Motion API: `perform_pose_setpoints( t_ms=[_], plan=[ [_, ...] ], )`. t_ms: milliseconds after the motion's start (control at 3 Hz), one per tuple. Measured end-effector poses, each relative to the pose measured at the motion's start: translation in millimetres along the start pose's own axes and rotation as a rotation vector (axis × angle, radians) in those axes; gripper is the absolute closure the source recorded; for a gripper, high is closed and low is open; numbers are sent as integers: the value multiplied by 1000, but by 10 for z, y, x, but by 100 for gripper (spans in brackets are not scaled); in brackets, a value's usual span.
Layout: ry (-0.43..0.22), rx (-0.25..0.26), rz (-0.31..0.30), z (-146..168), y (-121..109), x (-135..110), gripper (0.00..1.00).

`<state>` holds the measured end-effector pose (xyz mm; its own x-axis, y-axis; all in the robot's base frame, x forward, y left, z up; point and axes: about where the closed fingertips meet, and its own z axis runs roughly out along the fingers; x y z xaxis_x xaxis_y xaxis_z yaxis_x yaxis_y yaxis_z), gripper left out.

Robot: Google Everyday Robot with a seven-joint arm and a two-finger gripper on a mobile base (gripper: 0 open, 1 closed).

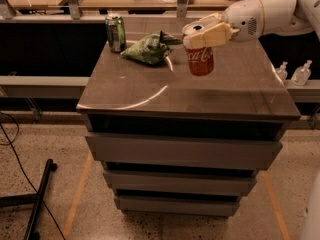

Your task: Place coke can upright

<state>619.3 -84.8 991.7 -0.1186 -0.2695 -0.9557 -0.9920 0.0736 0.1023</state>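
Observation:
The coke can [199, 60] is red with white script and is held upright over the middle-back of the cabinet top [150, 91]. I cannot tell whether its base touches the surface. My gripper [205, 34] comes in from the right on a white arm and is shut on the top of the can, with its cream fingers [212, 34] around the rim. The can's silver top shows between the fingers.
A green can [115, 32] stands upright at the back left corner. A crumpled green chip bag [149, 48] lies just left of the coke can. Two small clear bottles [301, 74] sit on a ledge at the right. A wooden table stands behind the cabinet.

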Motion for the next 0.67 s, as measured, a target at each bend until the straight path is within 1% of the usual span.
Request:
perform_pose_setpoints(
  t_ms=[333,667],
  plan=[
    [-126,16,50,76,-63,118,100],
    [-227,13,110,261,-66,307,97]
  ],
)
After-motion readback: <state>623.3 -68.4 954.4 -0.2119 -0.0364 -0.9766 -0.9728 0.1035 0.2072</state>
